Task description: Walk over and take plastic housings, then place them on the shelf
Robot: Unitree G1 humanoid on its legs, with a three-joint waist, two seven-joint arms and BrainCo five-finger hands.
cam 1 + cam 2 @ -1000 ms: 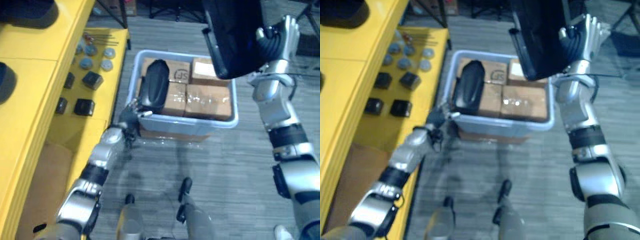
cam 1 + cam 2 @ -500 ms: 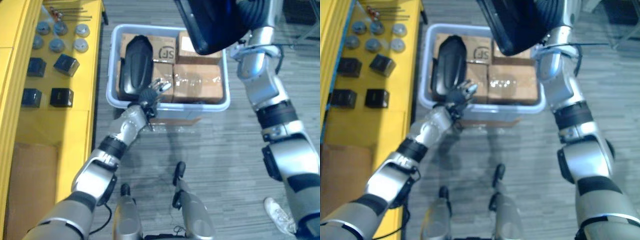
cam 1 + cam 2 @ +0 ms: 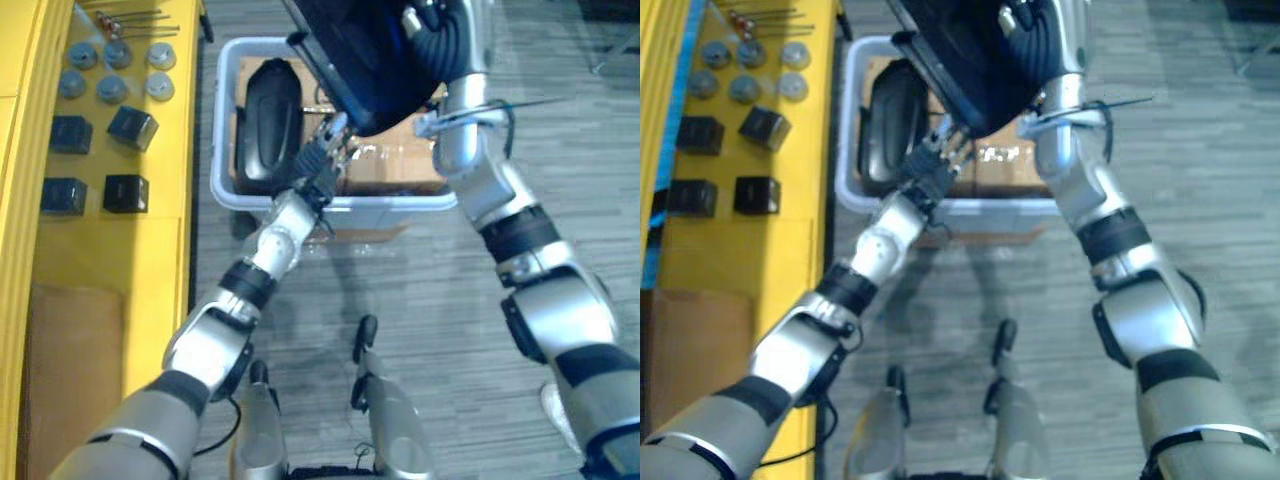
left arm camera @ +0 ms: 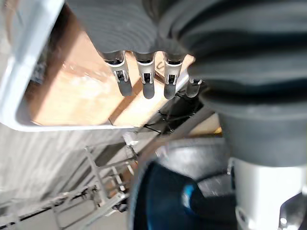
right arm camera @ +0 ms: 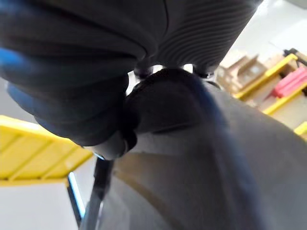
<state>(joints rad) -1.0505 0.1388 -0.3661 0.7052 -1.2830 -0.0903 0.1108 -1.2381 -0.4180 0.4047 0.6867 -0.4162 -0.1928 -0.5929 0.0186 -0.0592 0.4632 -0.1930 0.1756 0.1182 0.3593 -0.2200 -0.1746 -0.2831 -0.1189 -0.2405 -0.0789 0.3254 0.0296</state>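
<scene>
Left eye view: left hand [image 3: 320, 165] with fingers released above pale plastic bin [image 3: 221, 120]; right hand [image 3: 445, 45] behind raised black plastic housing [image 3: 345, 50], its fingers I cannot tell.

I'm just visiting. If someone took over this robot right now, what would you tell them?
Right hand: shut on the raised housing, high over the bin.
Left hand: open, fingers straight, reaching up near its lower edge.
The second housing lies in the bin on boxes.
Done: one picked up. Left: place both on the shelf.
</scene>
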